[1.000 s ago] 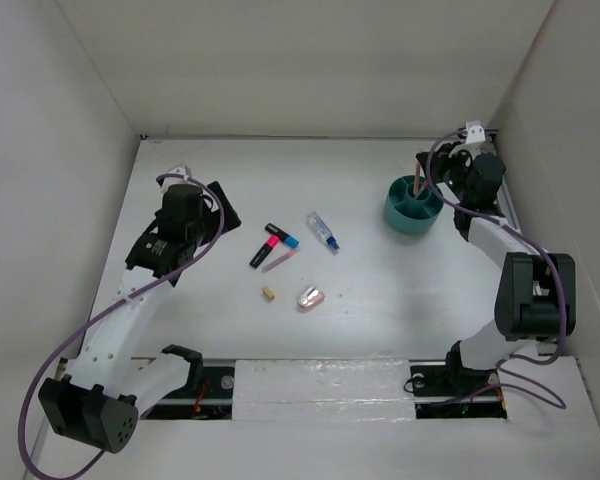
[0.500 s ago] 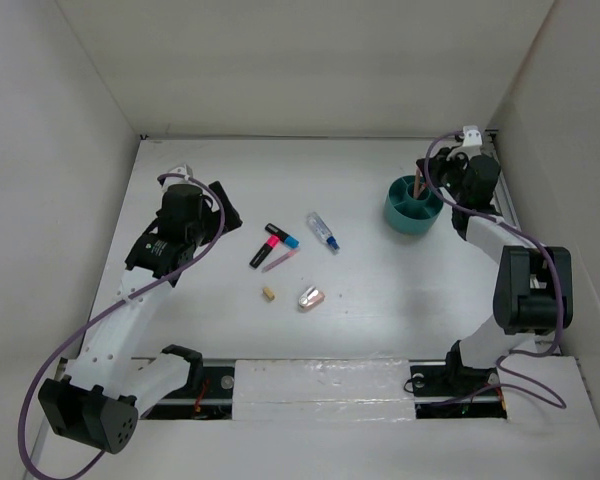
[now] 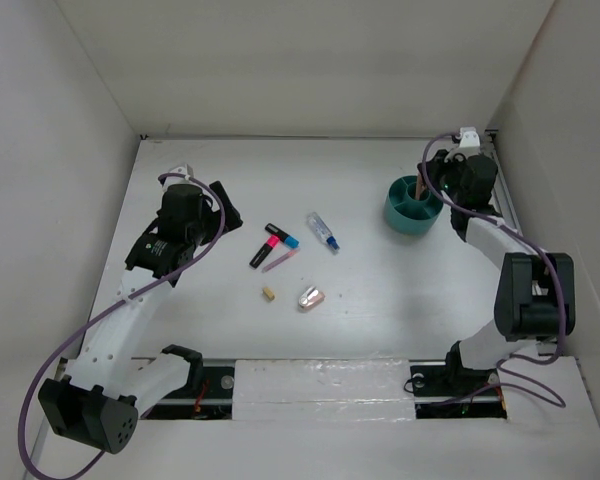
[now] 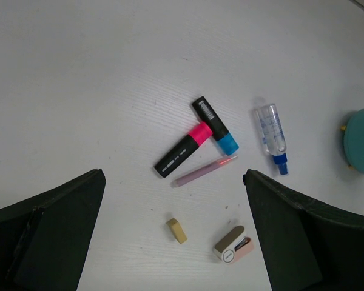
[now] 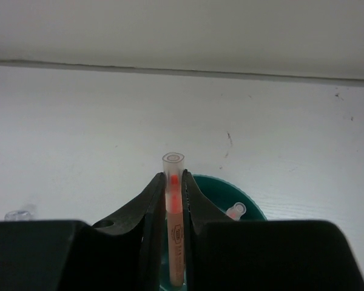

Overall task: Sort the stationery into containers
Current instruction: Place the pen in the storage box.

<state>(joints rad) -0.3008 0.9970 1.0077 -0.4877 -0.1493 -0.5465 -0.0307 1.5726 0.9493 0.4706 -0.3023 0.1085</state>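
My right gripper (image 5: 174,182) is shut on a thin pink pen (image 5: 174,218) and holds it upright over the teal bowl (image 3: 412,205), whose rim (image 5: 242,197) shows behind the fingers. Another pen cap (image 5: 236,210) stands in the bowl. My left gripper (image 4: 173,200) is open, high above the loose items: a pink-capped marker (image 4: 183,148), a blue-capped marker (image 4: 216,126), a thin pink pen (image 4: 205,170), a clear blue-capped tube (image 4: 272,137), a tan block (image 4: 176,230) and a silver-pink oval piece (image 4: 233,244).
White walls close the table at the back and both sides. The bowl stands near the back right corner, close to the right wall. The loose items lie in the middle (image 3: 290,255).
My right gripper has come down slightly over the bowl, still holding the pen. The left arm and the loose items have not moved.
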